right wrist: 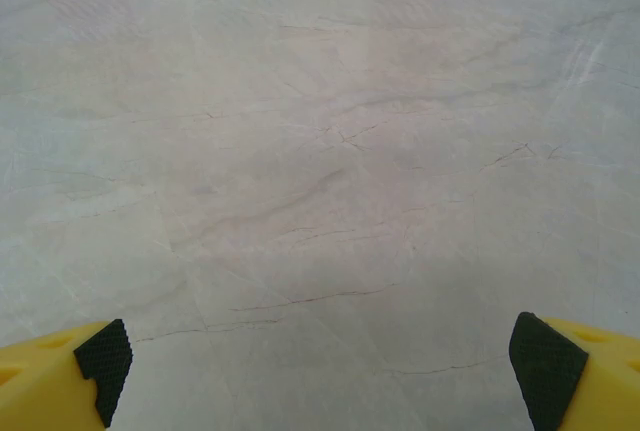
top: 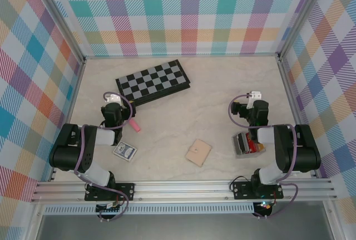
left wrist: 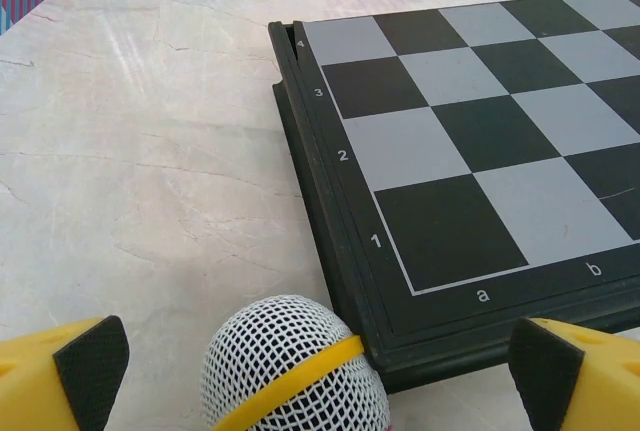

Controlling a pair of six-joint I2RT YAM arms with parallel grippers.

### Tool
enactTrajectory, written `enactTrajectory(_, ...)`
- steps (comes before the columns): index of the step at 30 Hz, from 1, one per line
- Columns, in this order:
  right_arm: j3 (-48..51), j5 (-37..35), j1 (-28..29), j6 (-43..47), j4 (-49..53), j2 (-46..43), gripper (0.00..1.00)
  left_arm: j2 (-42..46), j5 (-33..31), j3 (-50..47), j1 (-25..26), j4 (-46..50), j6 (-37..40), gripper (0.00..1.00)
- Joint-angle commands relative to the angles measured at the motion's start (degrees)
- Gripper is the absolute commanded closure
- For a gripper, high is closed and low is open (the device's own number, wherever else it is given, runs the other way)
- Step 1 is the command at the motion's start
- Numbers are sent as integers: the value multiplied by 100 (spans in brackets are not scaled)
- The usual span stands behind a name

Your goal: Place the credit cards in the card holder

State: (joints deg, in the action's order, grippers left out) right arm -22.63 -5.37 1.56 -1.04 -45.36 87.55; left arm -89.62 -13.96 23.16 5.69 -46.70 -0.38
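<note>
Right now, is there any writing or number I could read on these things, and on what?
"1", "2", "3", "4": on the side border of the chessboard.
"a", "b": on the near border of the same board.
The blue-patterned card pack: print too small to read.

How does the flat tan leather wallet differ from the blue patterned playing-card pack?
The tan leather wallet is plain and slightly larger; the blue playing-card pack is patterned with a pale border. The wallet lies mid-table; the pack lies beside the left arm. Both lie flat, turned askew.
</note>
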Motion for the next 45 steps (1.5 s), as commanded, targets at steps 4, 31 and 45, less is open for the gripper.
enactTrajectory(4,-101,27,-9,-79,-78,-27,0,15,53,-13,-68,-142,6,0)
enactTrajectory(31,-666,-540,-18,-436,1860,-923,0,2095,-88,-155,-195,1325,-499,0)
enactTrajectory(45,-3251,783,-17,-2462,7849,-2371,0,4607,-127,1208,-205,5550,-3240,0)
